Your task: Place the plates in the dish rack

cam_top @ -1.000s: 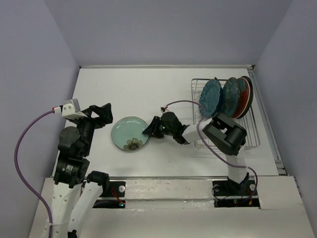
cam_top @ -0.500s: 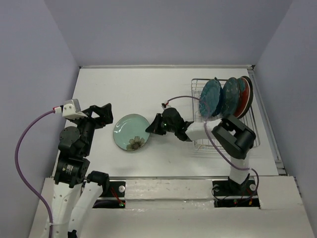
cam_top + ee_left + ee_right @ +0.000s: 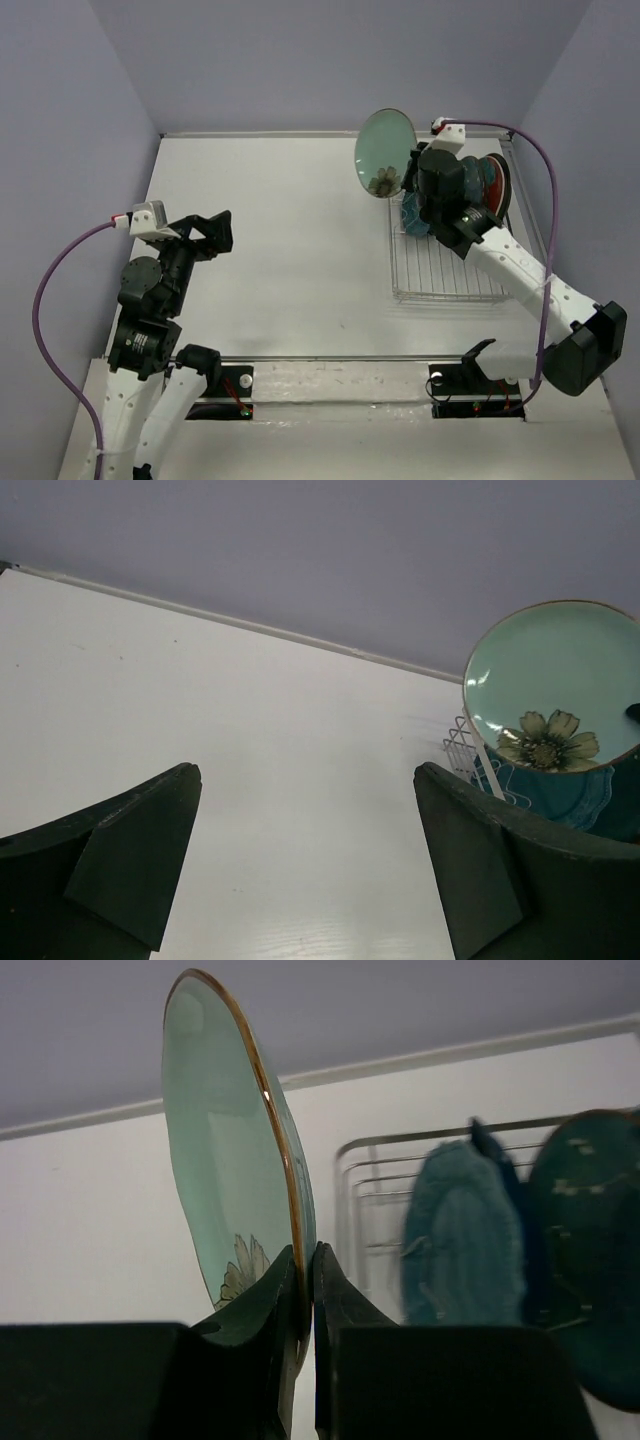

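Observation:
My right gripper [image 3: 408, 180] is shut on the rim of the pale mint plate [image 3: 385, 153] with a flower print and a gold edge. It holds the plate upright in the air over the far left corner of the silver wire dish rack [image 3: 445, 270]. In the right wrist view the plate [image 3: 225, 1180] stands on edge between my fingers [image 3: 262, 1310]. Several plates stand in the rack's far end: a scalloped teal plate [image 3: 462, 1240], a dark teal one [image 3: 590, 1250] and a red-rimmed one [image 3: 497, 190]. My left gripper [image 3: 218, 232] is open and empty above the table at the left.
The white table [image 3: 290, 230] is bounded by grey walls at the back and sides. The near half of the rack shows only bare wire. The left wrist view shows the mint plate [image 3: 550, 685] and the rack far off to the right.
My right arm has lifted the mint plate off the table centre, turned it upright and swung it right and back to above the rack. The left arm has not moved.

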`<control>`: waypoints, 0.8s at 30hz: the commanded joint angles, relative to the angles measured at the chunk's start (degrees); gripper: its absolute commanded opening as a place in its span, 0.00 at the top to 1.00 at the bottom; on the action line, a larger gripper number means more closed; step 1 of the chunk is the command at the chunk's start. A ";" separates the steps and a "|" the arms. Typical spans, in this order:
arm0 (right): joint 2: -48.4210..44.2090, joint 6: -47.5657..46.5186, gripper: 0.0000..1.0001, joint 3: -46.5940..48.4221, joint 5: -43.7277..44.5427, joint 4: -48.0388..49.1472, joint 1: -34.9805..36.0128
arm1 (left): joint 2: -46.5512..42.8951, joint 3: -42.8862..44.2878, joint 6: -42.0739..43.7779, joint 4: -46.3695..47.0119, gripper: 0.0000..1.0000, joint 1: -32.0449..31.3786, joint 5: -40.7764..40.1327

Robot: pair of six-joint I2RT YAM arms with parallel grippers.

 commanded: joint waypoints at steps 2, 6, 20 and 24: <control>-1.75 -16.42 0.93 6.70 16.63 -3.58 -3.64 | -0.45 -0.68 0.99 3.21 0.01 -0.36 1.34; -0.79 -19.33 0.93 8.28 17.77 -4.46 -5.58 | -0.18 -0.76 0.99 3.21 0.01 -0.44 1.43; 3.17 -19.68 0.93 6.09 17.51 -7.37 -7.16 | -0.36 -0.77 0.99 3.21 0.01 -0.36 1.43; 3.61 -19.68 0.93 6.09 18.04 -8.16 -7.69 | -0.36 -0.76 0.99 3.21 0.01 -0.44 1.43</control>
